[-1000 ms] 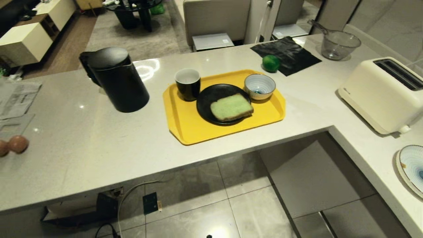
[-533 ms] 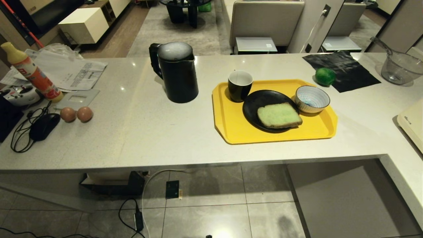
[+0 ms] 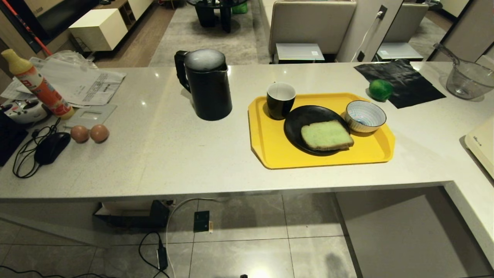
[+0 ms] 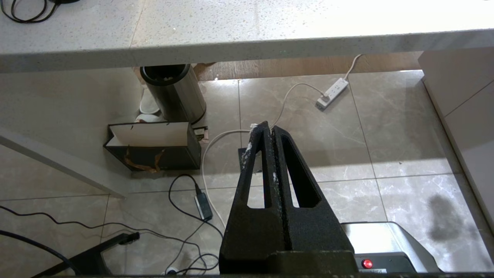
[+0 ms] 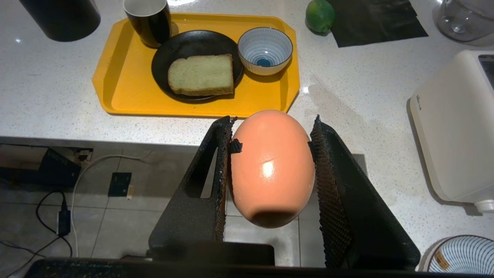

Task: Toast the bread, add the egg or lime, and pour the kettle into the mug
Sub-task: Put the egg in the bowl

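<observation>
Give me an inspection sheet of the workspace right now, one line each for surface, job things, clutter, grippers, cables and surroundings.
Surface: pale counter, yellow tray on it.
Job things: bread on a black plate; mug and striped bowl on the tray; kettle beside the tray; lime by a black sheet; one egg in the right gripper, two eggs on the counter.
Clutter: bottle, papers, mouse, glass jug.
Grippers: right gripper shut on the egg; left gripper shut, empty, below counter level.
Cables: power strip, cords on the floor.
Surroundings: toaster, bin, sofa.
</observation>
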